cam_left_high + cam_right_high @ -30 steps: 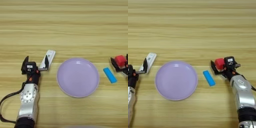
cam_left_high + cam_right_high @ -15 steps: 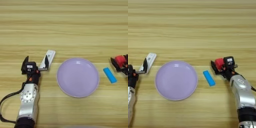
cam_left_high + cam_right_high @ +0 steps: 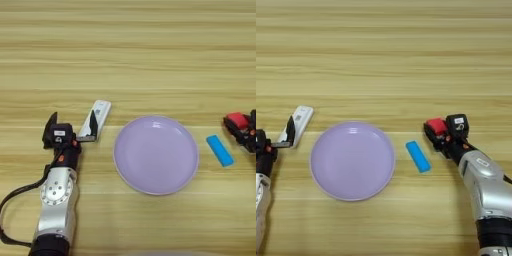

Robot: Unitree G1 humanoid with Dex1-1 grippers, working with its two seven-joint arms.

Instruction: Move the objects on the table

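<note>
Nearest the viewer, two silver robot arms rise from the bottom corners of the frame over a light wooden table [image 3: 150,55]. At lower left, the left gripper [image 3: 72,130] has its two black fingers spread wide apart; one finger [image 3: 91,125] lies against the near end of a long white bar [image 3: 100,114], which sits just left of the plate and slants toward the upper right. To grip the bar well, the fingers would probably need to straddle its narrow width and close squarely, or it may skid away. At right of centre, the right gripper [image 3: 442,135] is closed around a small red cube [image 3: 436,126]. In the middle sits a large lilac plate [image 3: 156,154], with nothing on it. A small blue block [image 3: 418,156] lies flat between the plate and the red cube, touching neither, and stands in the way of sliding the cube straight toward the plate. The far half of the table shows only wood grain
</note>
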